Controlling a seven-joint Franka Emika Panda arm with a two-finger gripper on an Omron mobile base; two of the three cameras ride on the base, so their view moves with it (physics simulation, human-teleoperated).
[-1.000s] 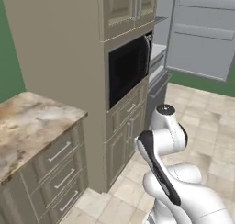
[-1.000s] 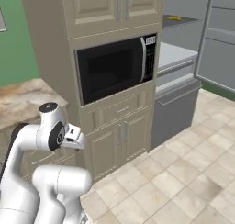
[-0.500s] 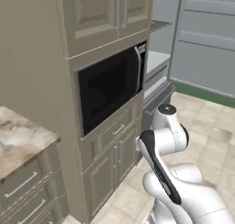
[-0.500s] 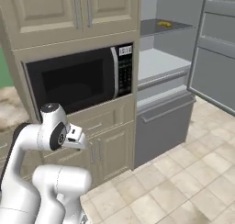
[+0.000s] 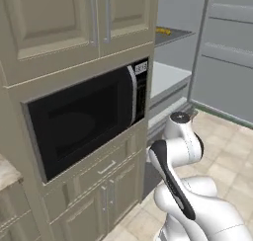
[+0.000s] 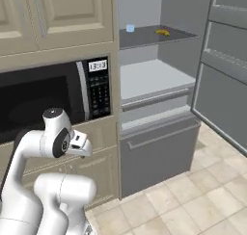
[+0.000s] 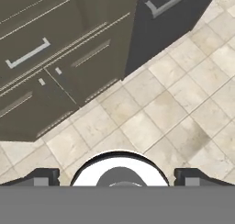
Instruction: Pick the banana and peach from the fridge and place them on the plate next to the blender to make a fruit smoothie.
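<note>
Lying on an upper fridge [image 6: 159,157] shelf, banana [image 6: 162,32], fingers [image 7: 45,176] spread wide, aimed at floor, well apart.

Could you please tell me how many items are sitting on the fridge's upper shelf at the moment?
2: a banana toward the right of the fridge shelf, and a pale blue cup at its left, near the back. Anything else, such as the peach, may be hidden from view.
</note>
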